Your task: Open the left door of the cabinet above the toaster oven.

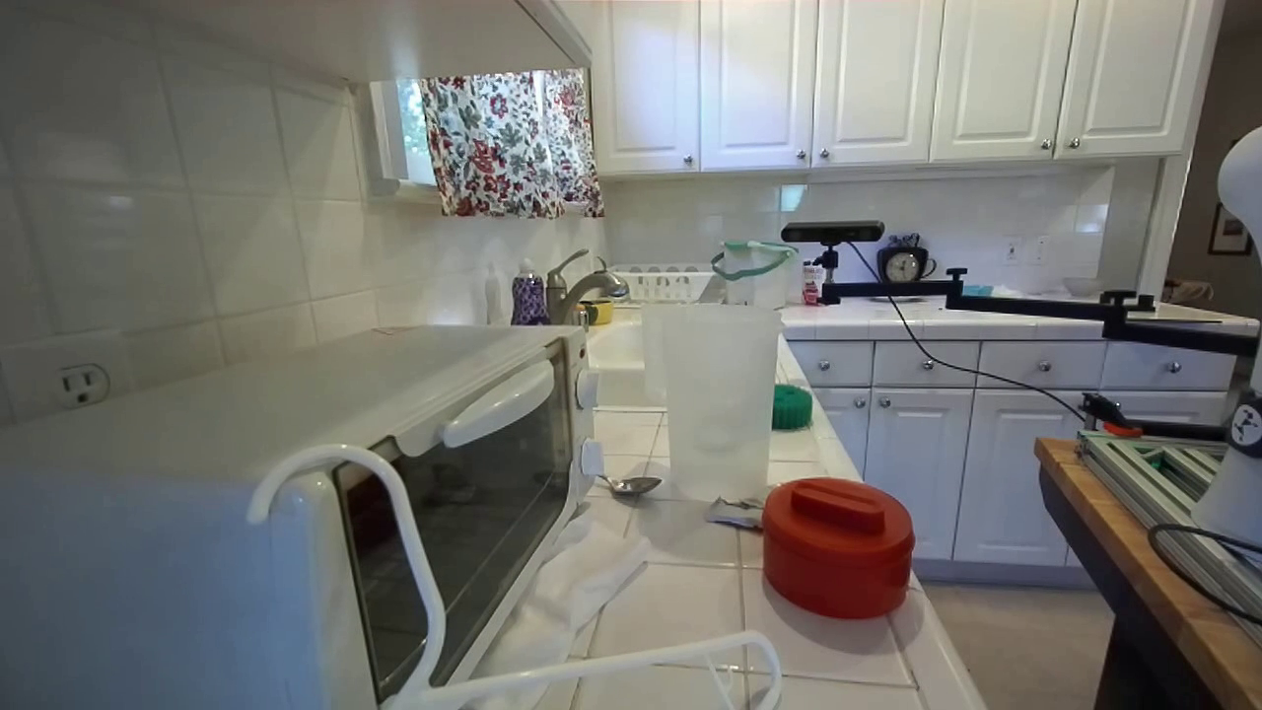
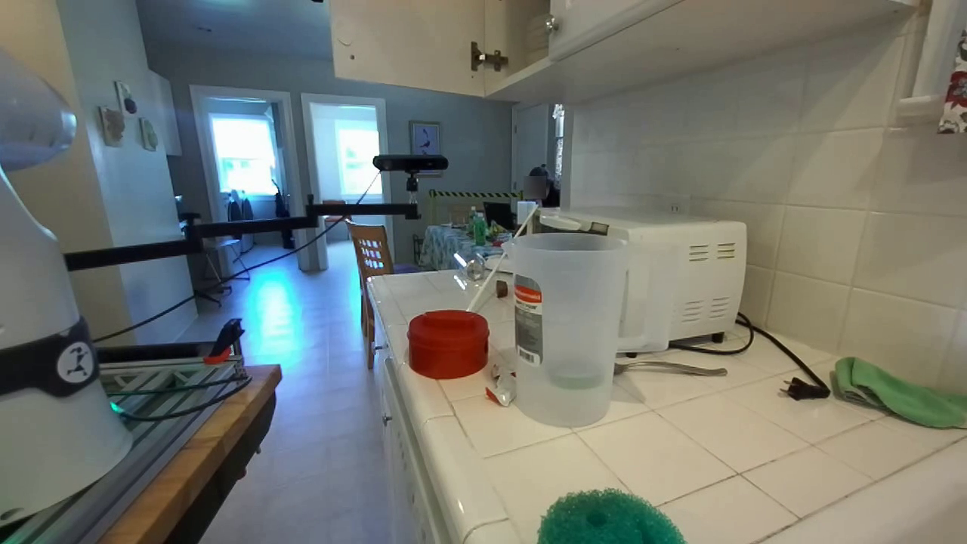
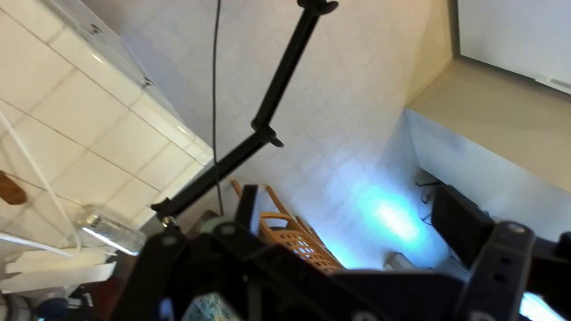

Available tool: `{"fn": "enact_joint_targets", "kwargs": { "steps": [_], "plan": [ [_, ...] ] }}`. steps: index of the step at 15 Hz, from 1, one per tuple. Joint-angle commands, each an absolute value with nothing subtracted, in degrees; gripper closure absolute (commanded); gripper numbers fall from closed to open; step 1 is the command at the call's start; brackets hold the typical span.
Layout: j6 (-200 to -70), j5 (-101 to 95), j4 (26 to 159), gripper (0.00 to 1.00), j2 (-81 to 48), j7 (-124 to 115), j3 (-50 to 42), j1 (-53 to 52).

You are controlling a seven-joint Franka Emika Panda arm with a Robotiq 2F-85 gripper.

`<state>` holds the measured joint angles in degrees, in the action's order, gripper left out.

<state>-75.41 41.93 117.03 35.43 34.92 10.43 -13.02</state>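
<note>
There stood the door (image 2: 408, 45), swung out toward my arm (image 2: 30, 272)! My gripper (image 3: 349, 209) was spread apart, its bearing unclear.

White and smooth, the robot's arm (image 2: 30, 257) shows at the left edge of an exterior view, its rounded shoulder (image 2: 30, 113) greyer at upper left. A black band (image 2: 30, 374) wraps the lower part, carrying a round black-and-white badge (image 2: 76, 365); band and badge show in both exterior views. Below, the pale base (image 2: 60, 453) flares outward, a dark cable (image 2: 155, 420) curving beside it. Across the bottom of the wrist view, the gripper (image 3: 351, 213) is black and angular, its bar-shaped fingers (image 3: 486, 272) bearing blocky pads (image 3: 455, 218), round grey screw heads (image 3: 516, 228) and, at lower right, two small dark holes (image 3: 499, 277).
</note>
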Motion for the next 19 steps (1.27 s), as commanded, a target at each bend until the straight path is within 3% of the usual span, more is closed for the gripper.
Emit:
{"fn": "enact_joint_targets", "kwargs": {
  "steps": [1, 10, 11, 19],
  "plan": [
    [-74.9, 32.3, 116.4, 0.00, 35.2, 31.3, 11.4, -12.2],
    [-90.6, 18.3, 128.8, 0.00, 38.8, 25.8, 10.3, -13.1],
    [-86.6, 18.8, 125.2, 0.00, 35.5, 27.1, 9.1, -14.5],
    [-89.7, 18.4, 127.5, 0.00, 37.5, 26.0, 9.1, -14.6]
  ]
}}
